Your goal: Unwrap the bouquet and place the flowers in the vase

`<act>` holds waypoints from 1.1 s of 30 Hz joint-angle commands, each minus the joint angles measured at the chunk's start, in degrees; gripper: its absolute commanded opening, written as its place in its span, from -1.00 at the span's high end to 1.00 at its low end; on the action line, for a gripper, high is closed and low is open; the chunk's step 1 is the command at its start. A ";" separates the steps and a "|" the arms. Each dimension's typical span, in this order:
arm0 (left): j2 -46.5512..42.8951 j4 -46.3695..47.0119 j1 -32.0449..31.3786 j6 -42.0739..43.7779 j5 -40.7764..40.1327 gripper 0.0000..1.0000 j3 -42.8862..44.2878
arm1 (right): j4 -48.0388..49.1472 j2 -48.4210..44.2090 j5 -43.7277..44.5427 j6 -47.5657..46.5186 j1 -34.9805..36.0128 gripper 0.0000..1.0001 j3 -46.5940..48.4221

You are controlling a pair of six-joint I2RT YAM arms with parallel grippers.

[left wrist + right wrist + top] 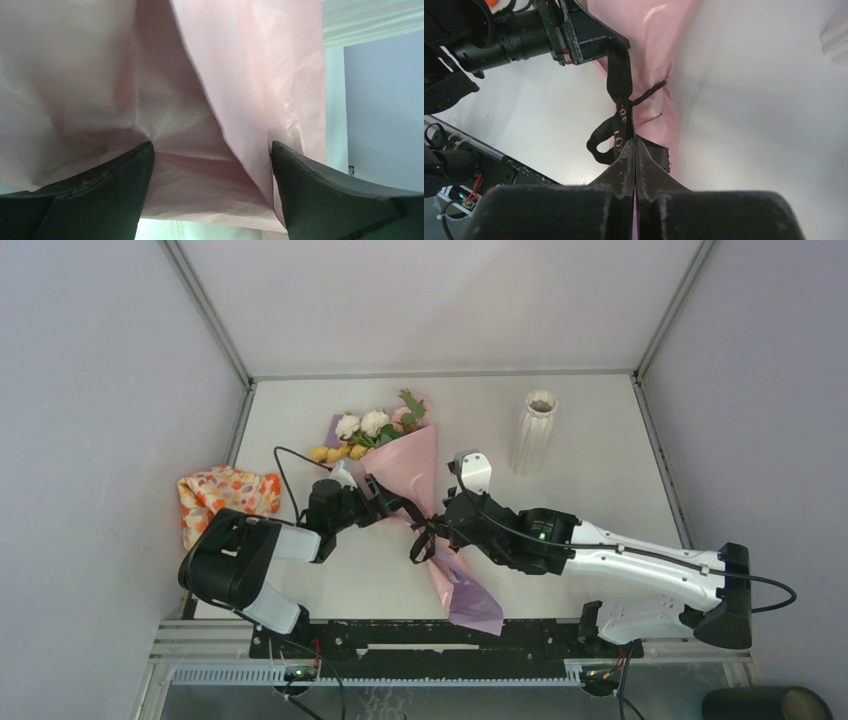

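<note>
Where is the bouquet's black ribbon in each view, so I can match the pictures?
Top external: black ribbon at picture centre, tied round the pink paper.
Left wrist: not in it; only pink paper between the open left fingers.
Right wrist: centre, running down into the shut right gripper.
Shared landmark: the pink paper, seen in all three.

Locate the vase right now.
In the top view, the vase stands upright toward the far right of the table, clear of the bouquet lying to its left.
</note>
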 commanded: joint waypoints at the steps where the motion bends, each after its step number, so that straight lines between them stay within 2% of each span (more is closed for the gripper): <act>1: 1.81 -2.93 -0.33 -0.11 0.58 -0.82 -0.22 | 1.25 -3.25 0.28 -2.14 -1.37 1.00 0.75; 4: -3.27 -1.43 -0.36 -0.56 1.87 -0.75 -1.58 | 1.07 -1.97 0.00 -2.12 -1.82 1.00 0.75; 6: -9.44 -4.30 -0.51 0.41 1.44 -0.73 -2.38 | 1.31 -1.00 -0.50 -2.06 -2.08 1.00 0.75; 9: -23.64 -14.30 -2.01 4.76 -1.66 -0.73 -1.67 | 2.00 0.42 -1.57 -2.18 -2.56 1.00 0.77; 14: -47.39 -36.84 -9.23 14.19 -15.74 -0.81 5.15 | 3.61 2.16 -3.44 -2.69 -3.54 1.00 0.78; 16: -53.90 -39.49 -9.68 14.21 -15.79 -0.90 7.00 | 4.44 2.54 -4.33 -2.96 -3.84 1.00 0.75; 17: -56.23 -39.45 -9.69 13.31 -14.37 -0.80 7.70 | 4.92 2.85 -4.69 -3.18 -4.13 1.00 0.76; 18: -57.97 -38.51 -9.67 11.34 -12.71 -0.63 8.01 | 5.27 3.05 -5.14 -3.27 -4.31 1.00 0.75; 19: -59.60 -37.50 -9.67 8.05 -10.88 -0.60 8.02 | 5.50 3.20 -5.50 -3.38 -4.49 1.00 0.75; 20: -60.93 -37.16 -9.69 3.13 -10.38 -0.86 7.65 | 5.65 3.36 -5.74 -3.42 -4.62 1.00 0.75; 21: -61.85 -33.57 -9.69 -0.71 -8.34 -0.98 6.08 | 5.81 3.48 -6.06 -3.39 -4.78 1.00 0.75; 23: -60.60 -25.41 -9.69 -2.85 -2.70 -0.99 3.35 | 5.90 3.42 -6.33 -3.42 -4.95 1.00 0.75; 26: -55.60 -29.84 -10.55 0.35 -1.62 -0.99 6.55 | 5.58 3.21 -6.34 -3.21 -5.19 1.00 0.76; 29: -53.50 -44.67 -18.06 7.64 -15.34 -0.99 13.05 | 5.36 3.04 -6.43 -2.82 -5.74 1.00 0.79; 33: -51.77 -53.02 -33.10 14.19 -39.04 -0.95 15.74 | 5.85 3.17 -9.28 -1.74 -8.27 1.00 0.75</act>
